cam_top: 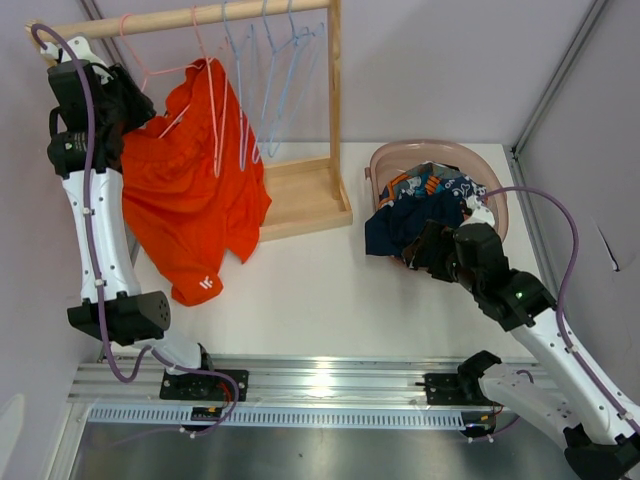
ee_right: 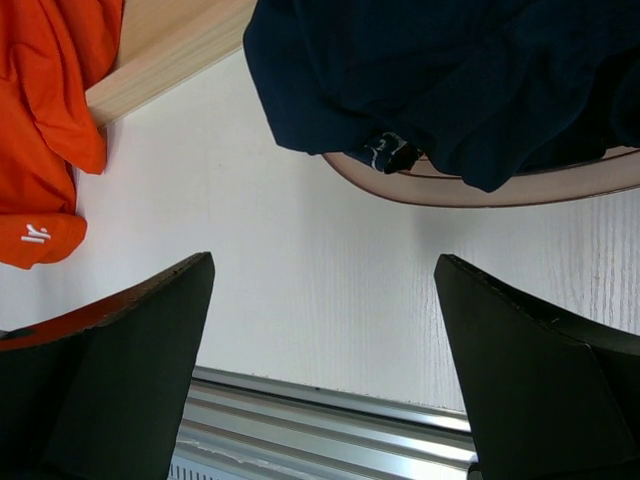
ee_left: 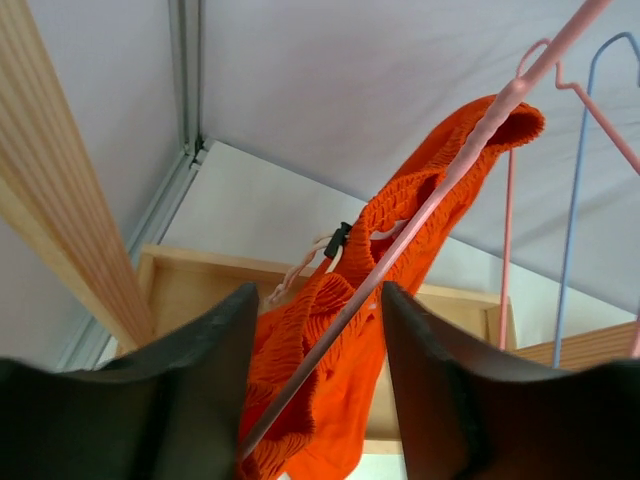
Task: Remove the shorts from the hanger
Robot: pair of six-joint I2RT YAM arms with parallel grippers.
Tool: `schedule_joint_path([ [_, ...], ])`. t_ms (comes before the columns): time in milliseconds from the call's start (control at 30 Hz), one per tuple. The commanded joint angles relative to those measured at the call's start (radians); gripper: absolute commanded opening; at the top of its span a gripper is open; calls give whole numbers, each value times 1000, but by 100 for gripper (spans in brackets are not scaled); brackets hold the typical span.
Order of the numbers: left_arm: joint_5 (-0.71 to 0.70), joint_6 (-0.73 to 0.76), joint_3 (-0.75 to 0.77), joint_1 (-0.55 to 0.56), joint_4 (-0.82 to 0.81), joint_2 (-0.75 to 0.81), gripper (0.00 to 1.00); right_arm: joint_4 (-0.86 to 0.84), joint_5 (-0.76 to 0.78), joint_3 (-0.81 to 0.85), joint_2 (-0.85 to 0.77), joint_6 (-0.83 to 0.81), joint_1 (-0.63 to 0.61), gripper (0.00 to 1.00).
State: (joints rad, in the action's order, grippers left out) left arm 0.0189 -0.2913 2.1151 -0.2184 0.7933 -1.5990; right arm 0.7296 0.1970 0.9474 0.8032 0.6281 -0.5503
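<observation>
The bright orange shorts hang by the waistband on a pink hanger on the wooden rack. My left gripper is up at the hanger's left end. In the left wrist view it is open, with the pink hanger bar and the orange waistband running between the fingers. My right gripper is open and empty over the table in front of the basket. Navy shorts spill over the basket's front rim, with teal-orange print shorts behind them.
Several empty blue hangers hang right of the orange shorts. The rack has a top rail, a right post and a wooden base. The pink basket stands at the back right. A metal rail runs along the near edge.
</observation>
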Motion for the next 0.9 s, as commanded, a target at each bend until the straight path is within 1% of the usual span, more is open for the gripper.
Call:
schedule_joint_path([
  [0,53,-17,16,-7,-40,16,51,-16,13,-12,-25,4,-4,99],
  [67,69,-20,8,-7,-42,13,46,-21,13,-16,-32,5,-3,99],
  [100,75,-22,9,-7,-43,10,39,-21,12,-19,-32,5,-2,99],
  [267,105,-29,-10,-9,-54,13,36,-15,13,-21,-38,5,-2,99],
  [367,115,-32,-14,-7,-57,14,32,-15,13,-22,-39,5,-2,99],
  [400,115,-32,-14,-9,-55,13,23,-18,12,-24,-41,7,-2,99],
  [433,116,-34,-14,-7,-54,13,17,-18,10,-27,-41,5,-2,99],
  [467,113,-37,-12,-7,-52,11,1,-18,10,-29,-41,7,0,99],
  [633,107,-48,20,-3,-42,11,0,-16,7,-29,-44,5,0,99],
  [733,125,-52,80,8,-28,13,0,-22,5,-24,-48,-4,0,99],
  [833,125,-52,144,36,-13,30,0,-32,10,20,-47,-50,-2,100],
  [867,124,-54,167,43,-9,37,0,-47,-4,63,-45,-68,-5,99],
])
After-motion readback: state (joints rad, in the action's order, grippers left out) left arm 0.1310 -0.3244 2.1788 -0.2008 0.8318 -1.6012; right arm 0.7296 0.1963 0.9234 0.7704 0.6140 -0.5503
